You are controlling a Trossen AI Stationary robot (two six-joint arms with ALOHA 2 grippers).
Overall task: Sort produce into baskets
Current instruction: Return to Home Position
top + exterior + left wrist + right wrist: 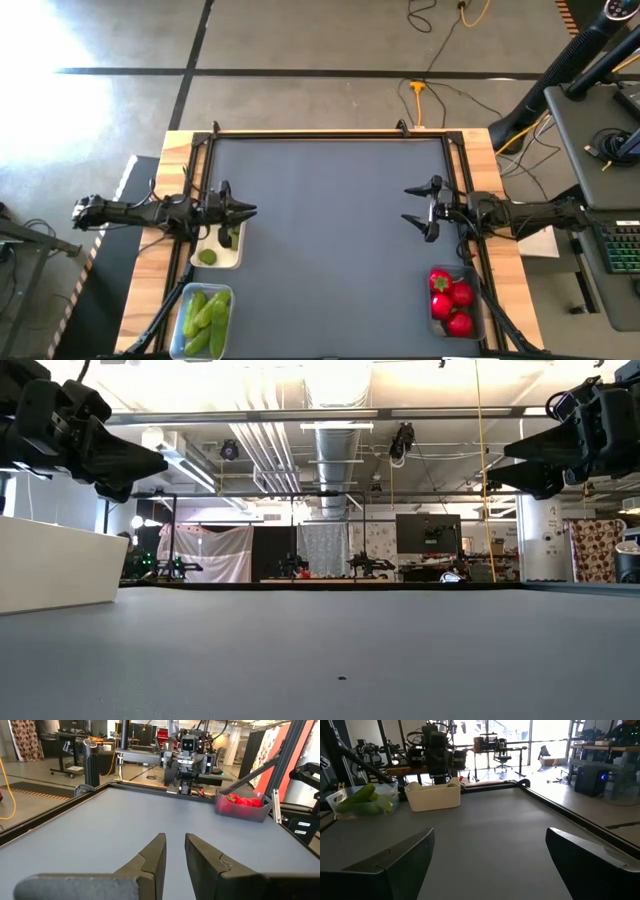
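On the table you are looking at finished sorting: limes in the tray, cucumbers and tomatoes in tubs, left jaws hanging closed and empty, right jaws hanging wide.

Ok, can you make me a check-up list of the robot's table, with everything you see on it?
Surface: dark grey table top, bare in the middle.
Job's things: red pieces in a clear tub near the right arm; long green pieces in a clear tub, light-green pieces in the white tray near the left arm.
Clutter: nothing seen.
Claws: left claw shut above the white tray; right claw open, empty.
Cables: yellow cable on the floor.
Surroundings: desk with keyboard on the right.
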